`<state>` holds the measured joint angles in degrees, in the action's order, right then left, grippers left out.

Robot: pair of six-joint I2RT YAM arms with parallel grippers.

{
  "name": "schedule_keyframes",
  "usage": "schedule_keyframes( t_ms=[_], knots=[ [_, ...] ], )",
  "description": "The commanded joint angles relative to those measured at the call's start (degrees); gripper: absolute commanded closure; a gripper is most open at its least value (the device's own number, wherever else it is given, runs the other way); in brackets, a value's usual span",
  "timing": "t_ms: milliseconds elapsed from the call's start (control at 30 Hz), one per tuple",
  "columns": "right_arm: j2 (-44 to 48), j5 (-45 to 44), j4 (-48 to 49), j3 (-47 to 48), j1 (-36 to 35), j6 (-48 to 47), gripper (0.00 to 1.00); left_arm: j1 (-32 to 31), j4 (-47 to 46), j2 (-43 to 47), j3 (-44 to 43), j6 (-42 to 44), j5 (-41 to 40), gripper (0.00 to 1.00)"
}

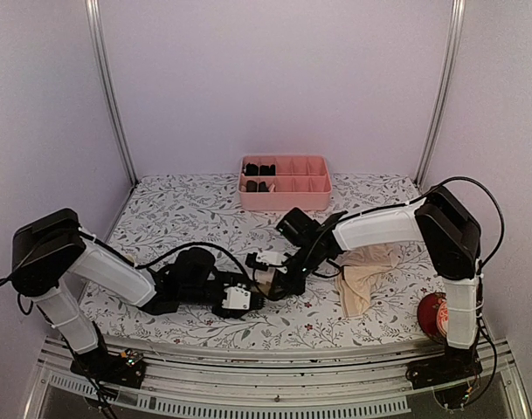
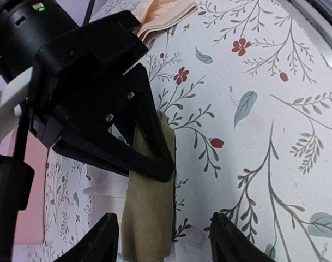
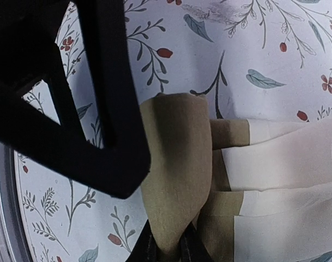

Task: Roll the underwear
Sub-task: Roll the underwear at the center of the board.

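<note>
Olive-brown underwear folded into strip on floral table, near front edge; right gripper clamped on one end, likely anchoring it; left gripper jaws apart astride strip, poised to grab; peach-beige underwear lies unrolled further right

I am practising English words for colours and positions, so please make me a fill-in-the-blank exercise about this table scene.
1. The right end effector is shut on the underwear that is mostly ____ in colour.
2. The left end effector has its jaws ____, one finger on each side of that garment.
3. The black bundles sit in a tray that is ____.
4. The peach underwear lies near the ____ arm.
Missing words: olive; open; pink; right.
</note>
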<state>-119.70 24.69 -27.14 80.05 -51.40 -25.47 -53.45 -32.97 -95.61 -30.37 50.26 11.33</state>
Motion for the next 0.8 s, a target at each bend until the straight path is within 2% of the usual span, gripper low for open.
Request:
schedule_keyframes(
  t_ms=[0,233,600,700,767],
  knots=[
    [-4.3,2.3,-7.4,-2.7,-0.4,0.1,0.89,-2.9,-3.3,-2.9,0.3,2.4,-5.3,0.4],
    [-4.2,1.7,-6.7,-3.6,-0.4,0.4,0.9,-4.3,-5.8,-7.0,-1.0,2.7,-10.9,0.45],
    [-3.3,0.5,-6.3,-4.6,-0.3,0.6,0.9,-4.5,-9.0,-9.9,-1.8,2.3,-15.6,0.43],
    [-3.3,0.3,-6.3,-4.6,-0.3,0.6,0.9,-4.6,-8.3,-10.9,-2.4,2.6,-16.0,0.46],
    [-3.2,0.3,-6.3,-4.6,-0.4,0.7,0.9,-4.6,-7.5,-11.4,-2.7,2.6,-15.9,0.54]
  ],
)
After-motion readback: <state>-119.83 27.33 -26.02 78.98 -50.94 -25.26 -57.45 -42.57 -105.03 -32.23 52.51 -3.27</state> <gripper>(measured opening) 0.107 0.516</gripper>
